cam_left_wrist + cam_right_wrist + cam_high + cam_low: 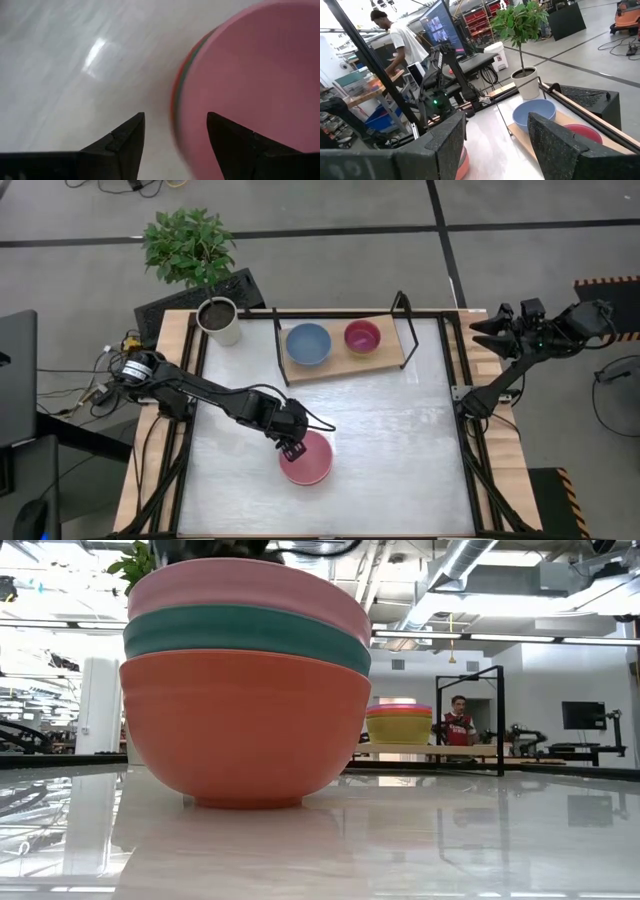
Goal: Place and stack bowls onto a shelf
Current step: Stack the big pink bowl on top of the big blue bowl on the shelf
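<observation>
My left jaws (175, 131) stand open over the near-side rim of the pink bowl (308, 458), one finger outside the wall and one above the inside, nothing pinched yet. That pink bowl tops a nest of three: the low view shows a teal bowl (250, 632) under it and an orange-red bowl (245, 725) at the bottom, resting on the worktop (400, 440) well in front of the shelf (385, 360).

On the shelf a blue bowl (308, 343) sits towards the plant-pot (219, 320) end, with a magenta bowl (362, 336) just beside it. The low view hints at more bowls stacked there, though I cannot sort them out.

My right jaws (495, 135) hang open off the worktop, beyond the shelf's far end, waiting.

I judge the job partly done: the shelf is started, and the nest of three is left to carry over.
</observation>
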### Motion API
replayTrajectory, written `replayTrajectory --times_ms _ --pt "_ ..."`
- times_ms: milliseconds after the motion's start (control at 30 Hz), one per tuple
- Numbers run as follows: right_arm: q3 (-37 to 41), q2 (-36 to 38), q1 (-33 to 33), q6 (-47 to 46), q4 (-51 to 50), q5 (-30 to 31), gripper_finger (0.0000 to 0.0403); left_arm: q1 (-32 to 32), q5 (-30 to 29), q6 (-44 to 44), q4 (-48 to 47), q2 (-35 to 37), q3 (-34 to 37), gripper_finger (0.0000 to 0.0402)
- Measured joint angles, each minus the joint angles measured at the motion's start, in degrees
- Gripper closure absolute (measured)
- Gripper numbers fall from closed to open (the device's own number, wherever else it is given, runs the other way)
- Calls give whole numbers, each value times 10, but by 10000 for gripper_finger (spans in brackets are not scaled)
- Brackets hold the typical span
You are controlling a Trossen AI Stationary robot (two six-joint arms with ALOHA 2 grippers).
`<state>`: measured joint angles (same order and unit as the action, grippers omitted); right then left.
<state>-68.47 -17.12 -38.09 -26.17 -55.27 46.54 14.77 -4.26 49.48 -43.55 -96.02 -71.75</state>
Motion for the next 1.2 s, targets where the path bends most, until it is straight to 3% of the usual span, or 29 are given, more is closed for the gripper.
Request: replayTrajectory --times_ms 267,600,900,1200 --pt "0 0 0 0 -5 -3 161 0 40 4 8 -8 1 223" --pt "0 0 0 -8 -28 -2 161 -2 50 12 5 -8 0 391" --pt "0 0 0 -8 -27 -1 161 -5 49 18 3 -8 -28 398" --pt "0 0 0 -8 -30 0 161 -17 33 57 -36 -7 -104 401"
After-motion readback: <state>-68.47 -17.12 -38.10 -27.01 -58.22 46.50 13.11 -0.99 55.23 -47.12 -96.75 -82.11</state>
